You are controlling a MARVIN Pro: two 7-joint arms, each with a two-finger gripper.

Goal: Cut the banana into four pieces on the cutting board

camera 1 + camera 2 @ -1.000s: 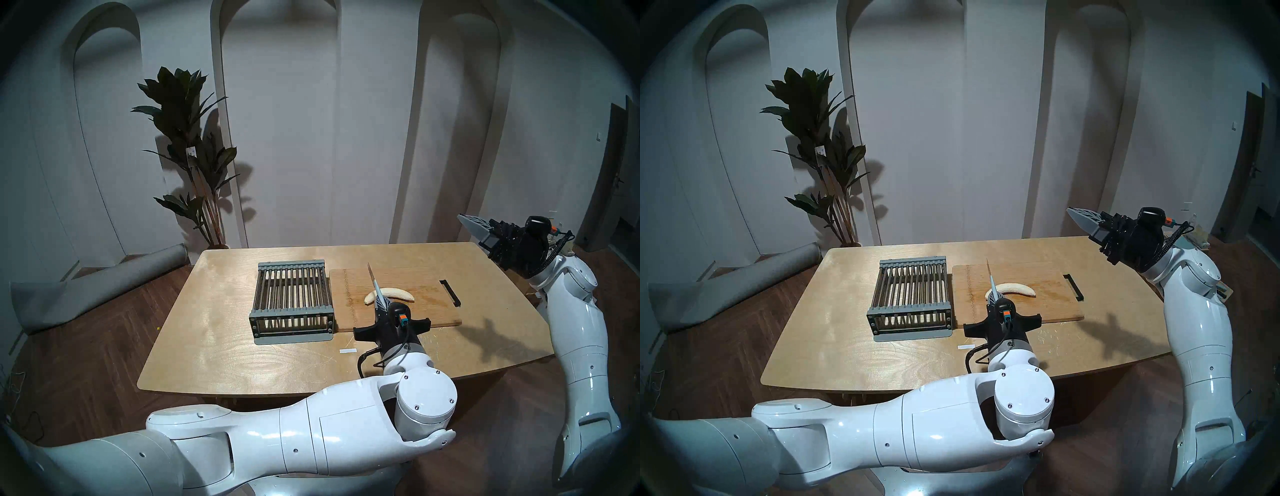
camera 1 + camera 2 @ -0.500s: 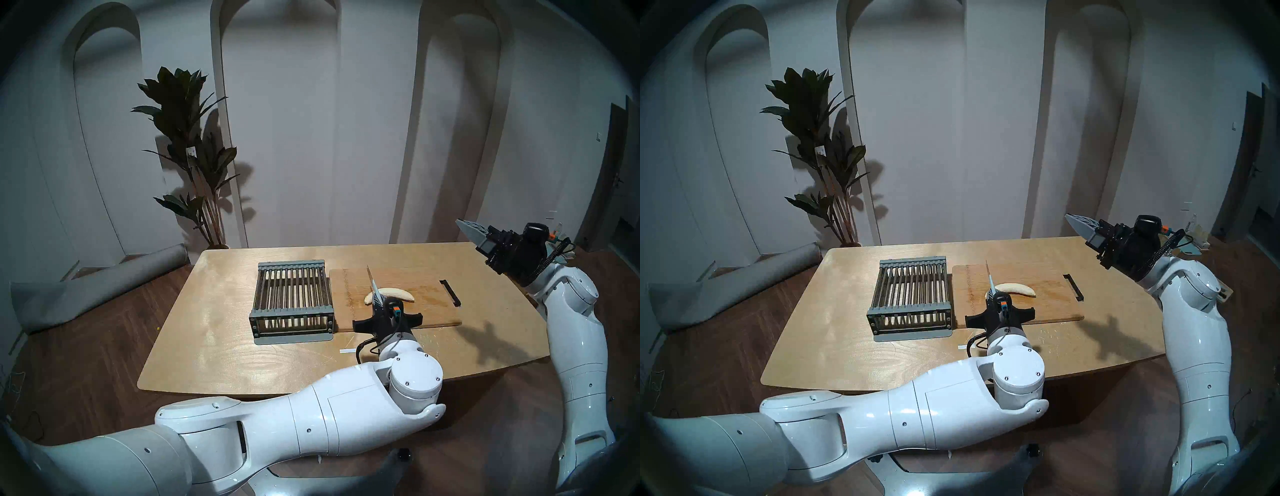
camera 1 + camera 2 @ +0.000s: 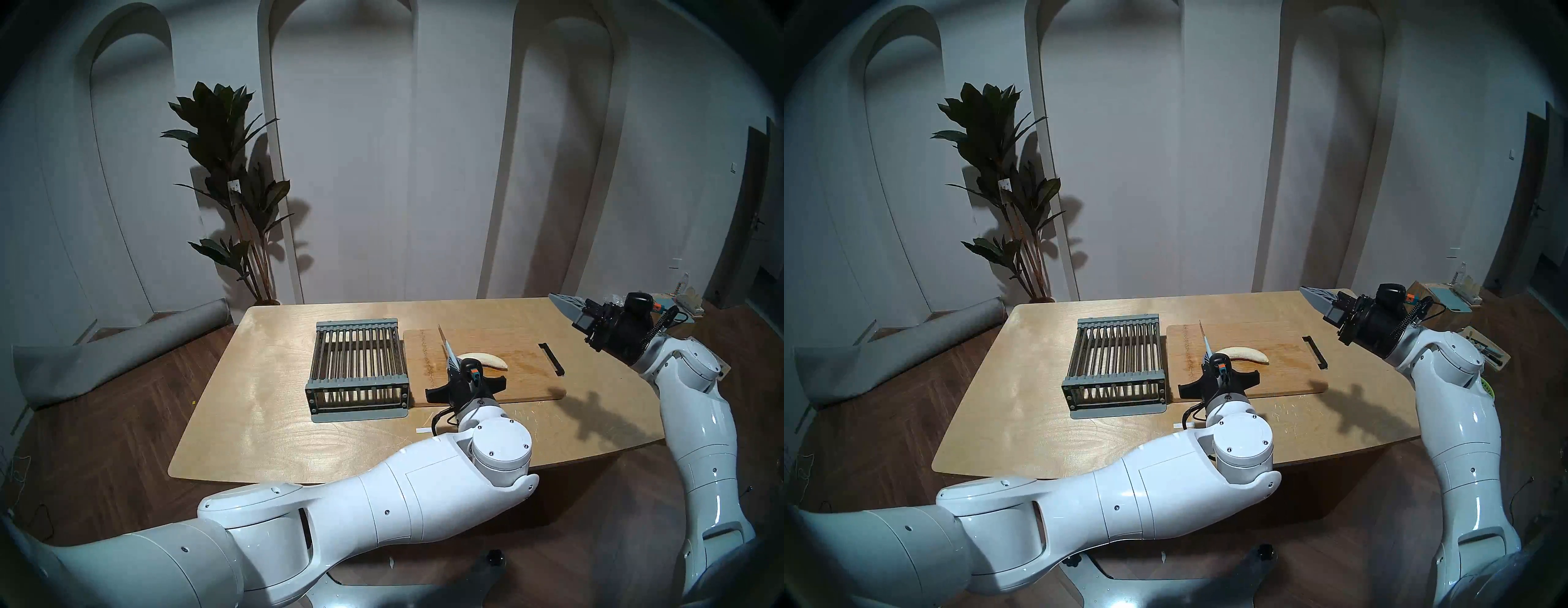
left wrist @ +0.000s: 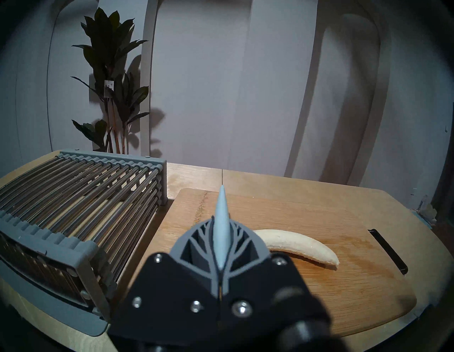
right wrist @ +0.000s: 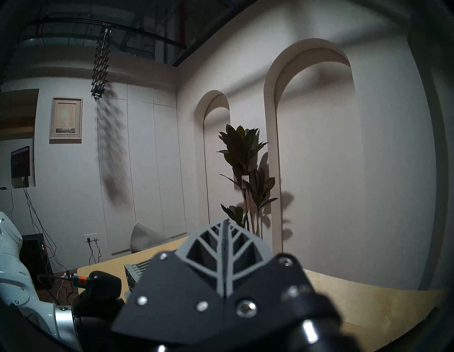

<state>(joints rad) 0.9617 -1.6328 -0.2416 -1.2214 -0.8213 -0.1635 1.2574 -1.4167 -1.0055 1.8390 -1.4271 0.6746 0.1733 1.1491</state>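
The peeled banana (image 3: 488, 360) lies whole on the wooden cutting board (image 3: 522, 382), curved, its left end hidden behind my left gripper. My left gripper (image 3: 452, 365) is shut on a knife (image 3: 445, 342) with a light blue handle, its blade pointing away over the board's left part. In the left wrist view the fingers (image 4: 196, 236) clamp the handle (image 4: 222, 221), with the banana (image 4: 299, 245) just to the right. My right gripper (image 3: 560, 302) is shut and empty, raised above the table's far right corner, far from the banana.
A grey metal slatted rack (image 3: 358, 365) stands on the table (image 3: 275, 424) directly left of the board, close to the knife. A small white slip (image 3: 422, 430) lies near the left wrist. A potted plant (image 3: 229, 178) stands behind the table.
My left gripper with the knife has moved left and away from me, now covering the banana's left end. My right arm has come down and slightly left.
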